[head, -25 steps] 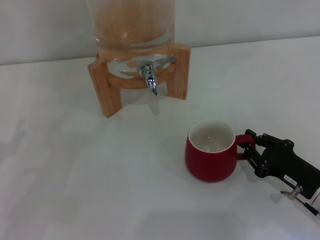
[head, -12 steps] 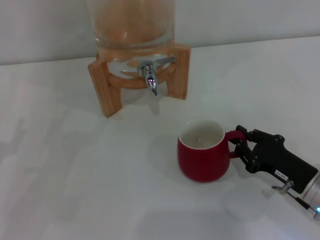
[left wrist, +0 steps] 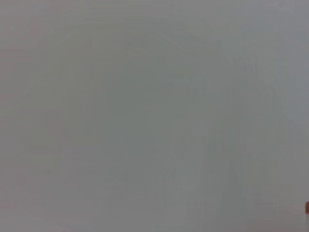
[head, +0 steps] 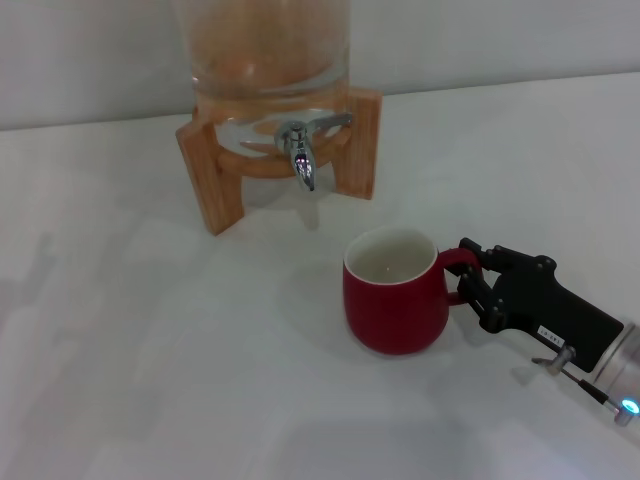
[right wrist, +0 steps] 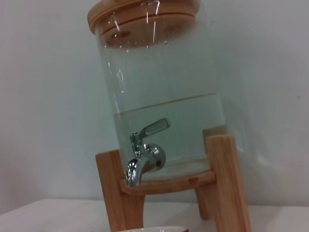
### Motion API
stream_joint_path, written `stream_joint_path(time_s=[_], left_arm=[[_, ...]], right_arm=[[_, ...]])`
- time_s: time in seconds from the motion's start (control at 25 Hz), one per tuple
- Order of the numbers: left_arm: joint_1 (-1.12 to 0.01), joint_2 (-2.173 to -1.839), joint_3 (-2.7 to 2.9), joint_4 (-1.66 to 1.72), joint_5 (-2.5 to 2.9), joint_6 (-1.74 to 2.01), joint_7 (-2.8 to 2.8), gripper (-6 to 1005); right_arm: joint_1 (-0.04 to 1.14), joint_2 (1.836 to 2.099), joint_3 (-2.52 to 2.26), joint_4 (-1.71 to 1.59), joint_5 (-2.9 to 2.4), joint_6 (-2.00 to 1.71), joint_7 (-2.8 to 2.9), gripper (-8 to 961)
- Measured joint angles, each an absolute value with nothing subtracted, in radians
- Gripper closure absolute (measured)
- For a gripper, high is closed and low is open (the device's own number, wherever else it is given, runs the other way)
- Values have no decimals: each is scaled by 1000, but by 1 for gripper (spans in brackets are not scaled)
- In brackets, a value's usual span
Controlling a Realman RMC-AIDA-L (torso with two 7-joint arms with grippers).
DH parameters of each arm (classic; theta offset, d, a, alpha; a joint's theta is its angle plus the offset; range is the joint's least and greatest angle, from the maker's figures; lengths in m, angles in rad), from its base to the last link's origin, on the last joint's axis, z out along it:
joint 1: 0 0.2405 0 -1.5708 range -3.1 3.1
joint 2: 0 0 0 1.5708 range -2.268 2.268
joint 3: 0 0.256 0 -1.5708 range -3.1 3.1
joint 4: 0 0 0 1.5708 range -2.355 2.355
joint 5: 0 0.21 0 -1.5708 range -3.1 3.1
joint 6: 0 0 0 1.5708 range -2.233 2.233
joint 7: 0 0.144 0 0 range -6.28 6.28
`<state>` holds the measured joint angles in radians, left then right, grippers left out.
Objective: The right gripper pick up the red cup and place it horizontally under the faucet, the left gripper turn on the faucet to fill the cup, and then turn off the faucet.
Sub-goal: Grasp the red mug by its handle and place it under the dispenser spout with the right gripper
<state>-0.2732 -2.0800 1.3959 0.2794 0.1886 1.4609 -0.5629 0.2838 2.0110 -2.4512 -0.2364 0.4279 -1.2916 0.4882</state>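
Observation:
The red cup [head: 393, 300] is upright on the white table, in front of and slightly right of the faucet [head: 298, 150]. Its cream inside faces up. My right gripper [head: 467, 272] comes in from the lower right and is shut on the cup's loop handle. In the right wrist view the chrome faucet [right wrist: 143, 161] is straight ahead, with its lever angled up and its spout turned down. A sliver of the cup's rim [right wrist: 152, 229] shows at the bottom edge of that view. My left gripper is out of view, and the left wrist view shows only a blank grey surface.
The glass dispenser [head: 270, 50], partly filled with water, rests in a wooden stand [head: 210, 180] at the back of the table. The stand's legs flank the faucet. Open white tabletop [head: 150, 350] lies to the left and in front of the cup.
My right gripper has moved left and toward the dispenser with the cup, bringing it closer to the faucet. The dispenser has not moved.

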Motion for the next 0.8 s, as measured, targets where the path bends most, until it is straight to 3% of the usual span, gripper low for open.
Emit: stream_joint_path(time_s=[0.8], left_arm=[[-276, -2080, 1396, 279, 189, 1446, -563, 123]], right_arm=[[400, 2017, -2465, -251, 427, -1183, 529, 776]])
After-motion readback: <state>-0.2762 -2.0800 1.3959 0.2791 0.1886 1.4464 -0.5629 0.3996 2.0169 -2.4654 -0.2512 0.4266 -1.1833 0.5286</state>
